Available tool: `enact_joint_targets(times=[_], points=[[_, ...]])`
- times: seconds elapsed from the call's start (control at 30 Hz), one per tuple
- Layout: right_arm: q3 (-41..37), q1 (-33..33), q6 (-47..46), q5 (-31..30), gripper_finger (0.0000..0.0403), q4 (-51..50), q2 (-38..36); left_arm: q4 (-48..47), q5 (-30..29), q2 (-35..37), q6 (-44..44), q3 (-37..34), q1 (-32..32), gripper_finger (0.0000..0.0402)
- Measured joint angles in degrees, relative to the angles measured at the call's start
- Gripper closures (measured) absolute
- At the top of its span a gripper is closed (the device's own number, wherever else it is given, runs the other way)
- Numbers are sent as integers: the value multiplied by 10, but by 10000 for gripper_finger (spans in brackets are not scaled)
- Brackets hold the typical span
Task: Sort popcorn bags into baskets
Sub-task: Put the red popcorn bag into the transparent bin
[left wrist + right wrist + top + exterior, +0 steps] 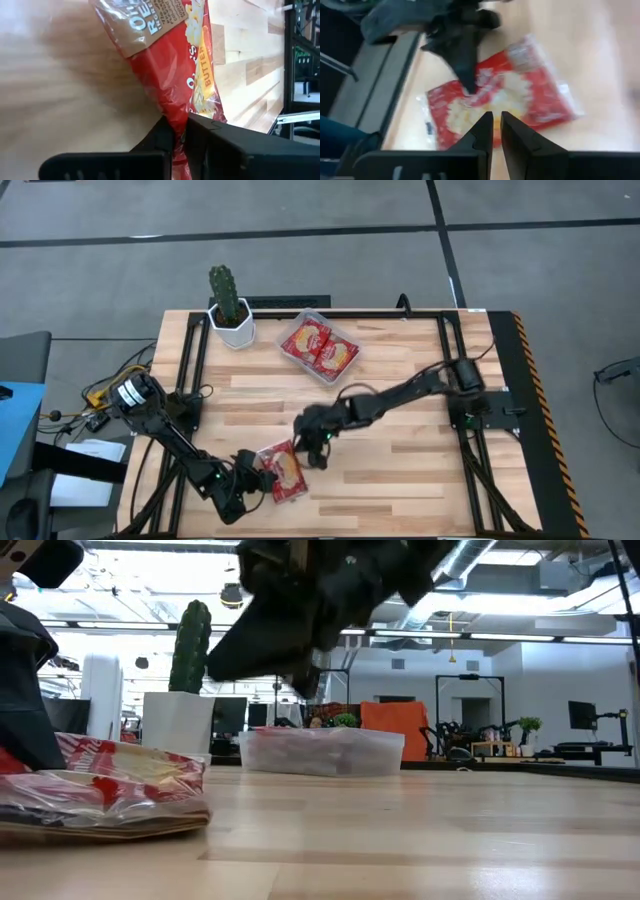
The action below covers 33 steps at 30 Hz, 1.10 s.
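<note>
A red popcorn bag [284,473] lies flat on the table near its near edge and also shows in the low view [105,780]. My left gripper [258,472] is at the bag's left side, shut on it [180,137]. My right gripper [320,452] hangs in the air just right of and above the bag, fingers shut and touching nothing [496,125]; it is well clear of the table in the low view [300,640]. The clear basket [320,347] sits toward the far edge with red popcorn bags inside. My left gripper pinches the popcorn bag between its two fingers at the red wrapper beside its long edge [176,107], on the side toward the table's left. The fingers come in low from the left. The bag's body rests on the table [520,95].
A white pot with a green cactus [230,308] stands at the far left, next to the basket. Black frame rails [455,360] run along the table's left and right sides. Bare wood [420,470] lies between the bag and the right rail.
</note>
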State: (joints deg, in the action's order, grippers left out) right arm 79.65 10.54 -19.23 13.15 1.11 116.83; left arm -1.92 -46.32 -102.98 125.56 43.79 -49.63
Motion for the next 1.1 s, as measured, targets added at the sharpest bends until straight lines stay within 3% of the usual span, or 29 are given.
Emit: enact_joint_targets(times=[0.17,0.3,0.47,0.77,0.93,1.1], points=[[-1,-47,53,-3,340,-113,-99,-42,-22,43,-75,-5,20,398],[-1,-94,115,-44,340,-206,-191,-57,-3,111,-147,-3,56,399],[-1,-158,161,-89,340,-278,-310,-72,29,215,-338,-3,148,399],[-1,-255,208,-108,340,-358,-452,-70,223,347,-684,-1,415,400],[-1,-278,226,-107,340,-395,-488,-46,361,355,-822,-1,593,401],[-1,-293,228,-107,340,-435,-498,19,491,332,-904,1,735,401]])
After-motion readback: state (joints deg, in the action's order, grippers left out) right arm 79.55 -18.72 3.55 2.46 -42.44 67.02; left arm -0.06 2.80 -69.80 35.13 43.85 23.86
